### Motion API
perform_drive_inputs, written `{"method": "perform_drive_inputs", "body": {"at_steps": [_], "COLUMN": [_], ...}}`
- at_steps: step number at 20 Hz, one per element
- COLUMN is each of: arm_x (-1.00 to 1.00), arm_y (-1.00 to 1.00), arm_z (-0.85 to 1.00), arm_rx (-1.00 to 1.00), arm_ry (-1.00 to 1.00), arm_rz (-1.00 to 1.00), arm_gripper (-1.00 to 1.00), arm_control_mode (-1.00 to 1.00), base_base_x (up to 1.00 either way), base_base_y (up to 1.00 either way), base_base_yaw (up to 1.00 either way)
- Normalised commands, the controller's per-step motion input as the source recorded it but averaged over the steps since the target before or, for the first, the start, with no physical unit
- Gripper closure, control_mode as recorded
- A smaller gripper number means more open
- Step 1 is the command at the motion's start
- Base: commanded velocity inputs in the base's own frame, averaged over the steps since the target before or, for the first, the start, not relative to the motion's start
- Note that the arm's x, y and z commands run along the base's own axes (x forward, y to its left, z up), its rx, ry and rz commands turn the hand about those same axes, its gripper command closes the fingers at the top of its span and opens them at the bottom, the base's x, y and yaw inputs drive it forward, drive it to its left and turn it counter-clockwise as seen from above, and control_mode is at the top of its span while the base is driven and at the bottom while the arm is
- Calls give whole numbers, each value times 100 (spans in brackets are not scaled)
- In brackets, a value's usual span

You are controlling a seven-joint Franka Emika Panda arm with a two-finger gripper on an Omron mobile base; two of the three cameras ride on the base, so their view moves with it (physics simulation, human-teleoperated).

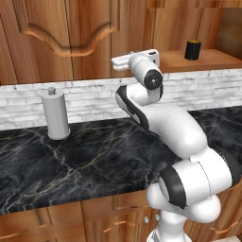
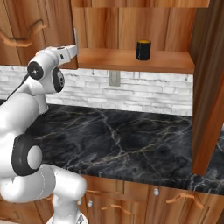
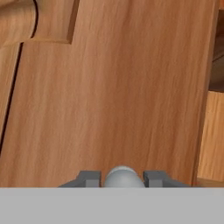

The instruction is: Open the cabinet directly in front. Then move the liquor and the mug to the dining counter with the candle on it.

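Observation:
The cabinet's (image 1: 71, 33) left door stands in front of me, and its round silver knob (image 3: 122, 177) sits between my gripper's (image 3: 122, 178) two dark fingertips, which are shut against it on both sides. From the base views my hand (image 1: 124, 60) is at that door's lower right corner, beside the wooden shelf (image 2: 131, 60). The right door (image 2: 213, 87) is swung open. The black mug (image 2: 143, 50) with its yellow-orange rim stands upright on the shelf, also seen as the mug (image 1: 192, 49) to the right of my hand. The liquor and the dining counter are out of view.
A narrow black marble counter (image 1: 94, 156) with a white brick backsplash (image 2: 144, 94) runs below the cabinet. A grey paper-towel cylinder (image 1: 56, 113) stands at its back left. Wooden drawer fronts (image 2: 153, 197) lie under the counter edge.

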Motion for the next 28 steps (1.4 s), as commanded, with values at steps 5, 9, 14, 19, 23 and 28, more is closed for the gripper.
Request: {"method": "perform_drive_inputs", "body": {"at_steps": [5,9,14,19,23,28], "arm_x": [-78,-100,-100,-100,-100,-87], "arm_y": [0,2,19,40,56,44], "arm_z": [0,0,0,-18,-49,-43], "arm_rx": [-1,-6,-10,-12,-7,-5], "arm_ry": [5,15,30,17,0,0], "arm_rz": [2,2,0,0,0,0], "arm_gripper": [100,100,100,100,100,100], "arm_control_mode": [-100,-100,-100,-100,-100,-100], "base_base_x": [0,0,0,0,0,0], "base_base_y": [0,0,0,0,0,0], "base_base_yaw": [0,0,0,0,0,0]}}
